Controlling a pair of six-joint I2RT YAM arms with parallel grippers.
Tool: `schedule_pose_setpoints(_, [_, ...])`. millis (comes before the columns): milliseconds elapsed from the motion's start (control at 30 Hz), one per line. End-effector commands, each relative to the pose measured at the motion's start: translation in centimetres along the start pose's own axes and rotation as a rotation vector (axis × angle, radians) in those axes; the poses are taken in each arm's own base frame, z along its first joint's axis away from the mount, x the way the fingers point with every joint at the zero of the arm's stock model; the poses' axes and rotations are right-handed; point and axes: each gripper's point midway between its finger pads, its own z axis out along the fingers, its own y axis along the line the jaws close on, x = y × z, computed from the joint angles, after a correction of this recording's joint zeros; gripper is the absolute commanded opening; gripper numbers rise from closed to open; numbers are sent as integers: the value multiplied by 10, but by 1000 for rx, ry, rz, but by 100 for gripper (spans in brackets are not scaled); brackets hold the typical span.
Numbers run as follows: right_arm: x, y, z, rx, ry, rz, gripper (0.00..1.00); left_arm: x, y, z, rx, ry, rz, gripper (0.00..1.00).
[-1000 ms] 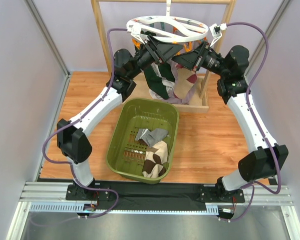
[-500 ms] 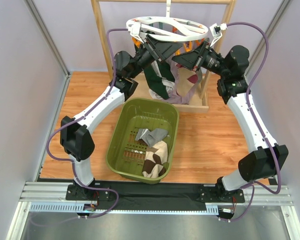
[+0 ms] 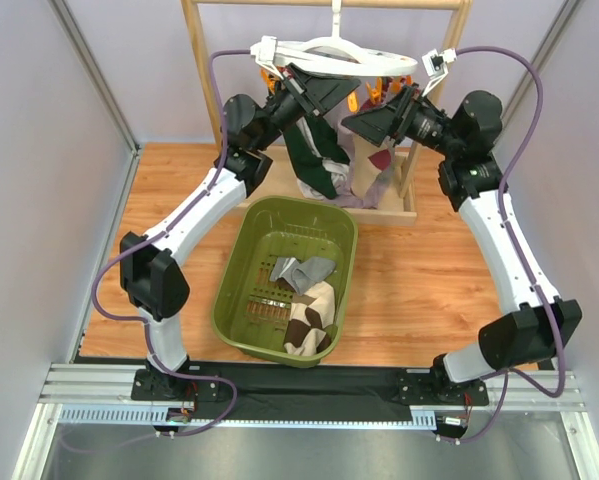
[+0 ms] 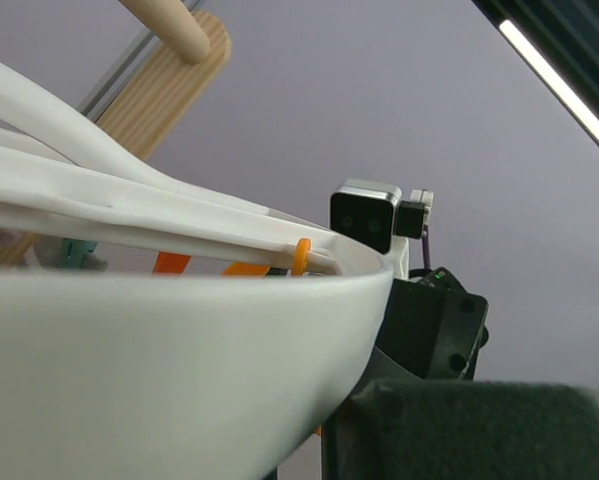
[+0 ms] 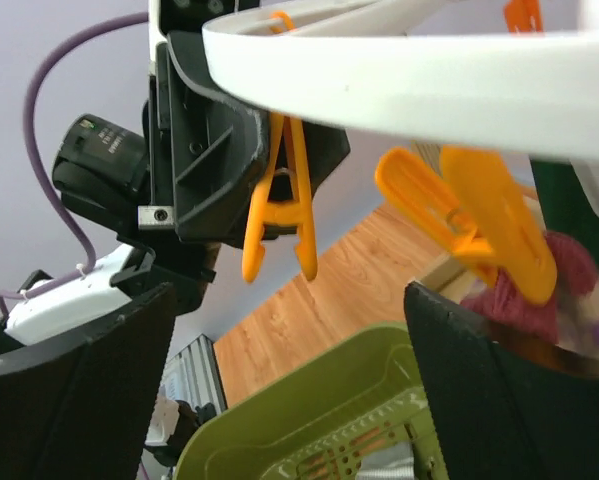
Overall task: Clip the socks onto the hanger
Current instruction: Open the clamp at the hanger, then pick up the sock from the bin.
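The hanger (image 3: 279, 48), a white ring, hangs from the rail with orange clips under it. My left gripper (image 3: 327, 92) is up at the ring's near rim; in the left wrist view the rim (image 4: 159, 370) fills the space beside one of the dark pads (image 4: 479, 430), and the jaws are shut on it. My right gripper (image 3: 376, 120) (image 5: 289, 300) stands wide open below an empty orange clip (image 5: 279, 200). Another clip (image 5: 479, 215) holds a maroon sock (image 5: 569, 290). Dark green (image 3: 304, 150) and brown-cream (image 3: 364, 178) socks hang from the ring.
An olive-green basket (image 3: 237, 270) (image 5: 309, 400) on the wooden floor holds a grey sock (image 3: 304, 272) and an argyle sock (image 3: 314, 315). The wooden rack's left post (image 3: 194, 60) and base (image 3: 394, 207) stand right behind the arms.
My right gripper has gone from nearly shut to wide open. My left gripper has closed on the ring's rim, and the ring has lifted and tilted.
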Motion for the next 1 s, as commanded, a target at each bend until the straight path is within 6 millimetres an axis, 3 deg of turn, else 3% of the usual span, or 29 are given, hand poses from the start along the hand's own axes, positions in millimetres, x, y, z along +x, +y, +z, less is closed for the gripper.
schedule_pose_setpoints(0, [2,11,-23,102,18,-52,100,-1,-18,1,-22,43,1,0])
schedule_pose_setpoints(33, [-2,20,-32,119,-2,-85,100,0,-16,0,-47,50,0,0])
schedule_pose_setpoints(200, [19,26,-58,212,17,-42,100,0,-4,-9,-163,51,-37,0])
schedule_pose_setpoints(233, [20,36,-64,202,14,-50,100,0,-3,-10,-175,48,-50,0])
schedule_pose_setpoints(367, [61,42,-74,186,162,-38,99,5,2,-18,-228,67,-61,0])
schedule_pose_setpoints(433, [85,45,-71,185,232,-35,91,7,1,-21,-228,77,-53,0])
schedule_pose_setpoints(467, [99,45,-70,188,267,-30,77,10,2,-24,-239,90,-52,0])
schedule_pose_setpoints(500, [119,40,-68,189,308,-30,63,11,0,-27,-241,98,-43,0])
schedule_pose_setpoints(533, [139,51,-61,159,349,-39,55,12,1,-29,-247,107,-30,0])
schedule_pose_setpoints(567, [170,52,-55,146,416,-52,51,15,0,-33,-257,126,-17,0])
schedule_pose_setpoints(633, [200,44,-51,174,473,-63,53,18,3,-38,-282,149,3,0])
schedule_pose_setpoints(733, [244,20,-43,224,543,-70,68,21,3,-45,-302,176,49,0])
schedule_pose_setpoints(867, [279,-17,-32,302,578,-90,71,26,7,-52,-313,183,51,0])
schedule_pose_setpoints(900, [299,-29,-28,323,635,-91,71,26,7,-53,-312,181,44,0])
schedule_pose_setpoints(967, [312,-36,-24,327,703,-143,70,26,9,-55,-307,180,43,0])
